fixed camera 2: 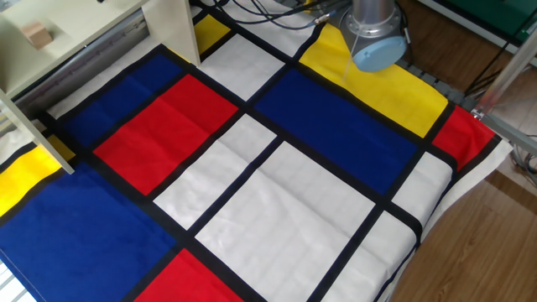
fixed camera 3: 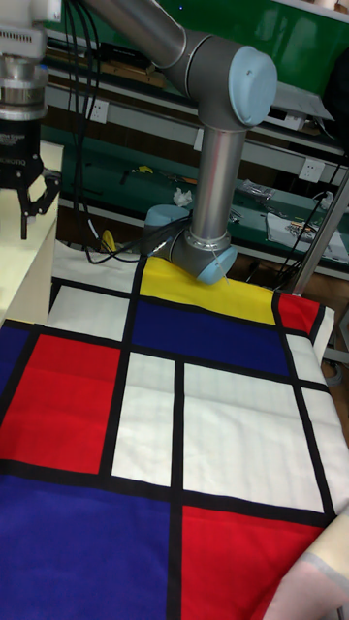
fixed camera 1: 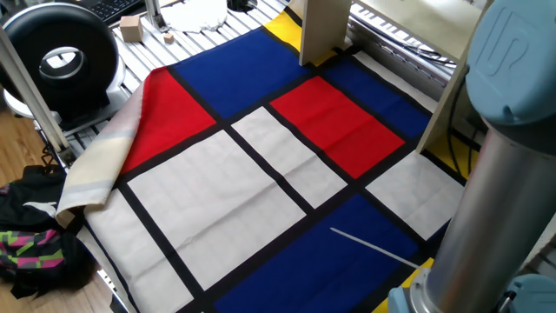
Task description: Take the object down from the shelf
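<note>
The shelf (fixed camera 2: 164, 27) is a cream unit of flat boards at the table's far left corner. One of its upright boards (fixed camera 1: 323, 26) stands at the cloth's back edge. The object (fixed camera 2: 36, 33), a small tan block, rests on the shelf's flat board. In the tall fixed view my gripper (fixed camera 3: 24, 215) hangs above the shelf's pale top (fixed camera 3: 21, 281), its dark fingers spread open with nothing between them. Neither of the two fixed views shows the gripper's fingers. I cannot tell how far the gripper hangs above the block.
A cloth of red, blue, white and yellow squares (fixed camera 2: 277, 176) covers the table. The arm's base (fixed camera 2: 373, 38) stands at the far edge with cables behind it. A pale wooden cube (fixed camera 1: 130, 28) and a black round device (fixed camera 1: 59, 54) sit beyond the cloth.
</note>
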### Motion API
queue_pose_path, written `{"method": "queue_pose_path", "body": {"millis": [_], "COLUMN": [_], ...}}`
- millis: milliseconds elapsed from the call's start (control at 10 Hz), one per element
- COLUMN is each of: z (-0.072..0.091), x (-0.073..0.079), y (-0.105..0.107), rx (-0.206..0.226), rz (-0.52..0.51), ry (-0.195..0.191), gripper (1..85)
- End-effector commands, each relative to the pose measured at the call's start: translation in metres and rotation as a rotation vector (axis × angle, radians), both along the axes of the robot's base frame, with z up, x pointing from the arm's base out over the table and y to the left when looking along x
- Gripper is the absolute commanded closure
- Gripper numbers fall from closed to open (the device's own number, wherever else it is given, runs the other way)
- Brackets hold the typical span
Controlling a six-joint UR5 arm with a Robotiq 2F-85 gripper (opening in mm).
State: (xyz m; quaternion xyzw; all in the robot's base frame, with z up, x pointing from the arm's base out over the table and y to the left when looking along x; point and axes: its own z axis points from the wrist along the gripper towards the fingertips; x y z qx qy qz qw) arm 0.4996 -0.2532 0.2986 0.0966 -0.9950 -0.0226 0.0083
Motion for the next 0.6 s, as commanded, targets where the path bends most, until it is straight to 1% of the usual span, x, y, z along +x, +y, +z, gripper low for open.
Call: {"method": "queue_pose_path", "body": {"millis": [0,100,200,400,500], "z": [0.012,0.011,0.012,0.011,0.011], "x": [-0.014,-0.004,0.004,0.007,0.006], "y": [-0.005,-0.001,0.004,-0.004,-0.006], "rx": [0.02,0.045,0.066,0.034,0.026], "rz": [-0.02,-0.089,-0.116,-0.097,-0.094], "ry": [-0.018,-0.046,-0.076,-0.091,-0.085], "gripper": [52.0,70.7,84.7,84.7,84.7]}}
